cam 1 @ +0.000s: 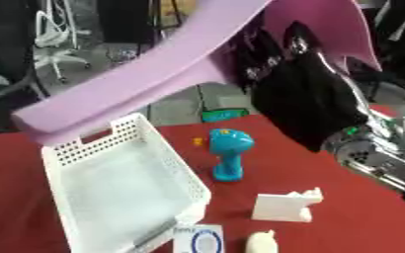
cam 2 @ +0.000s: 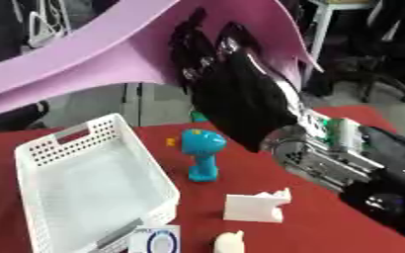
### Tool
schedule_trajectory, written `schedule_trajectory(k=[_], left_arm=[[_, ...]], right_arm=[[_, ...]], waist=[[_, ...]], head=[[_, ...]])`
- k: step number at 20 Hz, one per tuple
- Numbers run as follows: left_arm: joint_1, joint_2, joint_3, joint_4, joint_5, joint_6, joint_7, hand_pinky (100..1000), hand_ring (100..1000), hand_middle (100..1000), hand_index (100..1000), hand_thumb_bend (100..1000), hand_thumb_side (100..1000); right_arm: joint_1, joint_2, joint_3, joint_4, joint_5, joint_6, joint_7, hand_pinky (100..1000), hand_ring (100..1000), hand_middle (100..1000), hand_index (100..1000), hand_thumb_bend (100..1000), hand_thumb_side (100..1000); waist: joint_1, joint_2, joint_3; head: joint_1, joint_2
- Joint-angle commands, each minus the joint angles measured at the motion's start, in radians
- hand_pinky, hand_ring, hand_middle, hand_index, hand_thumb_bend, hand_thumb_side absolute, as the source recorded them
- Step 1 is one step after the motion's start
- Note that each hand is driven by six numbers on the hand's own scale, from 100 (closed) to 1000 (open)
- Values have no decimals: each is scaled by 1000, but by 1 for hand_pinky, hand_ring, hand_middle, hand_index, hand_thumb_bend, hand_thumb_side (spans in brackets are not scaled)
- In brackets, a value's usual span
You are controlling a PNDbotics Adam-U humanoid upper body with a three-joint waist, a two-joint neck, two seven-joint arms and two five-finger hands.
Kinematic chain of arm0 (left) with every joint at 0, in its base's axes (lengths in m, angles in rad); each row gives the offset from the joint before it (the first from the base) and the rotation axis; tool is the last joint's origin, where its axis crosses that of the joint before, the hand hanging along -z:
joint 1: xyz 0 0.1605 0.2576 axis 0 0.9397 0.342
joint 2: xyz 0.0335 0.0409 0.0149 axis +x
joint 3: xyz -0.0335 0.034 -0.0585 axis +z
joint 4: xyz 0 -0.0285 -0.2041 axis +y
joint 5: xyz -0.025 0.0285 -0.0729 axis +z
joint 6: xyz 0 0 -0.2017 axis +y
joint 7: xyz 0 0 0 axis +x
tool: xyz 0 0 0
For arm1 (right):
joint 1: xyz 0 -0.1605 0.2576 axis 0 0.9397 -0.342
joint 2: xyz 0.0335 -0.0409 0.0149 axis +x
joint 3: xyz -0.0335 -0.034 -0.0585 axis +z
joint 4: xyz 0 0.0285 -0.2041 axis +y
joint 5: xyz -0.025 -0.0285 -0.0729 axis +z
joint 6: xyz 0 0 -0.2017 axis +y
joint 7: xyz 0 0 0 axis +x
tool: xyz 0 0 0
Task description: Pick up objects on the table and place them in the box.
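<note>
Fingers (cam 2: 208, 47) half hidden behind purple sheet (cam 1: 154, 79), sheet's top cropped

The table (cam 1: 344, 217) has a red cover. On it stands a white perforated box (cam 1: 119, 183) at the left. Right of it a blue toy (cam 1: 229, 153) stands upright, with a small orange thing (cam 1: 197, 141) near it. Nearer lie a white block (cam 1: 285, 205), a small cream object (cam 1: 261, 242) and a white card with a blue ring (cam 1: 202, 241).

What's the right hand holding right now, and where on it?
The right hand grips a large purple foam sheet near its right end, raised above the white basket.
</note>
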Motion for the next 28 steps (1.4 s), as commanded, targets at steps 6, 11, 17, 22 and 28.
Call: schedule_trajectory(k=[6, 11, 17, 22, 28], left_arm=[[-7, 14, 5, -14, 2, 2, -2, 819, 878, 751, 791, 100, 1000], [-5, 11, 6, -14, 3, 2, -1, 818, 878, 750, 791, 100, 1000], [-6, 6, 5, -14, 5, 1, -3, 819, 877, 750, 790, 100, 1000], [-8, 2, 5, -14, 7, 0, -4, 819, 877, 750, 790, 100, 1000], [-10, -4, 6, -14, 9, 0, -4, 818, 877, 750, 790, 100, 1000]], right_arm=[[-29, 40, 9, -17, -68, -49, -69, 100, 633, 620, 528, 100, 372], [-44, 77, 20, -17, -83, -68, -86, 100, 601, 590, 527, 100, 371], [-73, 126, 43, -17, -92, -100, -81, 100, 572, 562, 526, 100, 370], [-88, 163, 58, -17, -106, -127, -67, 100, 536, 528, 525, 100, 371], [-84, 196, 57, -17, -146, -146, -38, 100, 419, 419, 520, 100, 373]], waist=[[8, -15, 9], [14, -10, 14], [20, -6, 25], [23, -2, 33], [28, 4, 41]], head=[[2, -21], [-8, -21], [-16, -9], [-21, -7], [-27, -9]])
